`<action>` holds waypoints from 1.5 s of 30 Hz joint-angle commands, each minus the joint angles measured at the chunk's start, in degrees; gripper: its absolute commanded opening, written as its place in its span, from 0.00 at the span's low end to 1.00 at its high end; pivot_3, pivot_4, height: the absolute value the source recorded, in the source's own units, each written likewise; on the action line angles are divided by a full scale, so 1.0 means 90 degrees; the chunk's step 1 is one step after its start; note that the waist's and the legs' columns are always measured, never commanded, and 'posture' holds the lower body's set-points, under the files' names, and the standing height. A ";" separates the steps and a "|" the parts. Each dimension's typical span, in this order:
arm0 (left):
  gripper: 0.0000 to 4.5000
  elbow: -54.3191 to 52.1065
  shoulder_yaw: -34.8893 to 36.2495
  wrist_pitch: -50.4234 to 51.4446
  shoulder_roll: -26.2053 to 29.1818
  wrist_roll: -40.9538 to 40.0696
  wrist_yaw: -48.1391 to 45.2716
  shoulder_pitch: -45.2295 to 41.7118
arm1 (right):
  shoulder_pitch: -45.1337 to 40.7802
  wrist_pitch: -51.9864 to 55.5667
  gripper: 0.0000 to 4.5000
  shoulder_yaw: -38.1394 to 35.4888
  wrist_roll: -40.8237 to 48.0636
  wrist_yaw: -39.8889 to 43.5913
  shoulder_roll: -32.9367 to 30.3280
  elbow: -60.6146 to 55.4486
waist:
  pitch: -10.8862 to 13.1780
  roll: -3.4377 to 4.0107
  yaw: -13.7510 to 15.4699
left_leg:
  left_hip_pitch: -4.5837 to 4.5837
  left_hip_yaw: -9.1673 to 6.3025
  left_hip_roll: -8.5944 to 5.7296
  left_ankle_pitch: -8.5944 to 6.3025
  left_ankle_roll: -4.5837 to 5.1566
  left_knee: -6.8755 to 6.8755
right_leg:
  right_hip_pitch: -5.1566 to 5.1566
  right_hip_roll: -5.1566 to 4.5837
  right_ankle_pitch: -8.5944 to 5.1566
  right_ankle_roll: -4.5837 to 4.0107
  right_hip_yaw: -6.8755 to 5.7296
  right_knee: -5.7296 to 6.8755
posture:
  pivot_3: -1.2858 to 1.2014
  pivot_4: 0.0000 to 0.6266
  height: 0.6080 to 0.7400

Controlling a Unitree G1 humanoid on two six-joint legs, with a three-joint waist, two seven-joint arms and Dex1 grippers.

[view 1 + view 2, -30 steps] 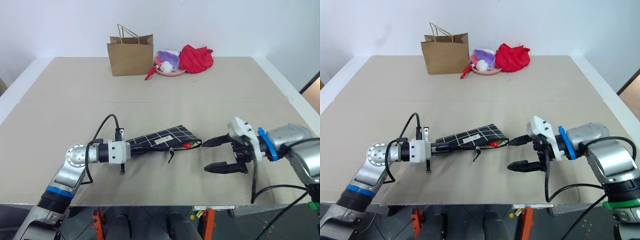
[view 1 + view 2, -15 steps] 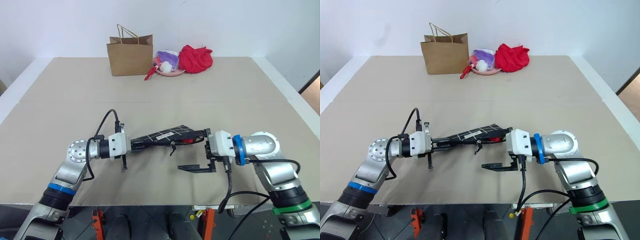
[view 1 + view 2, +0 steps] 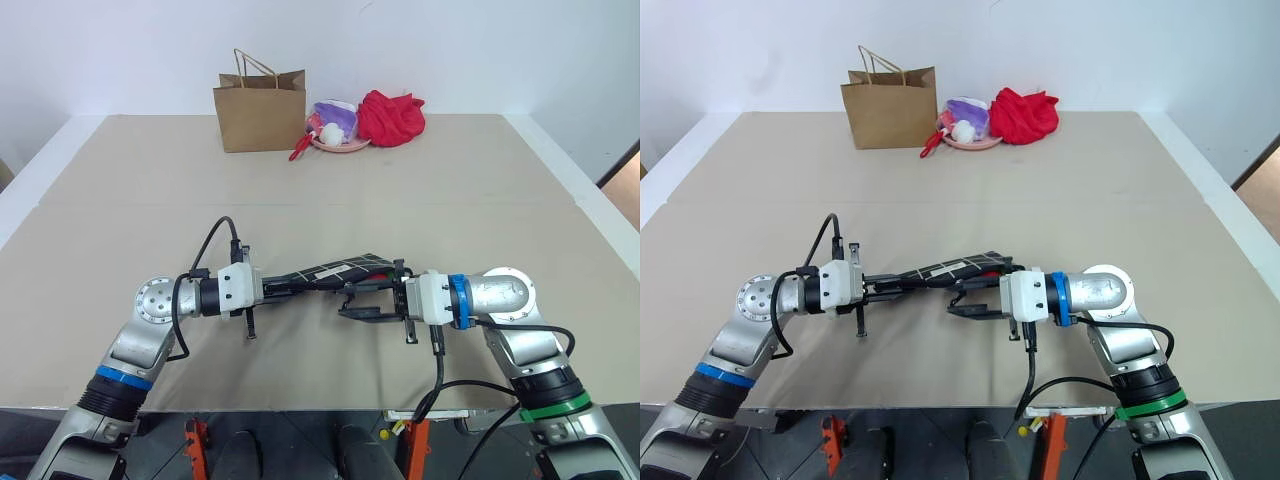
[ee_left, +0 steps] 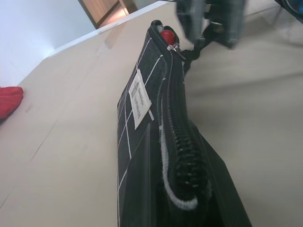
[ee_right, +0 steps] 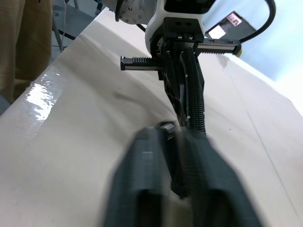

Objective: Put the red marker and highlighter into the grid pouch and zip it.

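Black fabric with a white grid, the grid pouch [image 3: 335,271] is hanging lifted off the tan table [image 3: 420,190] in the left eye view, stretched between the two arms near the front edge. The left gripper [image 3: 290,287] is pinching one end of it, fingers pressed together on the cloth, apparently so the zipper line stays taut. The right gripper [image 3: 368,297] is meeting the other end, its fingers closing in by the zipper pull [image 3: 347,291]; this looks like the zipping step.

From the right eye view, the brown paper bag [image 3: 893,107], a pink plate [image 3: 965,141] and a red cloth [image 3: 1024,112] are sitting close together at the table's far edge, out of the way.

Looking along the left wrist, the pouch is being held edge-up, zipper uppermost, so the teeth run straight. The red marker [image 4: 165,36] is showing its red end inside the open far end, so closing is not finished. I cannot tell where the highlighter is; judging by the task, it is probably inside.

Along the right wrist, the blurred fingers are closing around the zipper pull.
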 commanded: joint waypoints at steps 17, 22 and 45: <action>0.00 -0.0180 0.0174 -0.0134 0.0119 0.0033 0.0019 0.0053 | 0.0064 0.0497 0.01 -0.0839 0.0594 -0.0676 -0.0364 -0.0404 | 0.0000 0.0000 0.0006 | 0.0002 -0.0001 0.0000 0.0000 0.0000 0.0000 | 0.0003 0.0000 0.0000 -0.0002 0.0000 0.0001 | 0.52 0.24 1.00; 0.00 -0.0133 0.0142 -0.0192 0.0113 0.0074 0.0025 0.0076 | 0.0402 0.0769 0.01 -0.1199 0.0713 -0.0696 -0.0769 -0.0638 | 0.0000 0.0001 0.0007 | 0.0005 -0.0001 0.0000 0.0000 0.0000 -0.0001 | 0.0003 0.0001 0.0000 -0.0002 0.0000 0.0001 | 0.52 0.24 1.00; 0.00 -0.0015 0.0185 -0.0418 0.0181 0.0242 0.0032 0.0216 | 0.1972 0.0620 0.01 -0.2489 -0.0004 -0.1662 -0.1521 -0.0320 | 0.0000 0.0001 0.0014 | 0.0010 0.0000 0.0000 0.0000 0.0000 0.0001 | 0.0010 -0.0001 0.0000 0.0000 0.0002 0.0000 | 0.52 0.24 1.00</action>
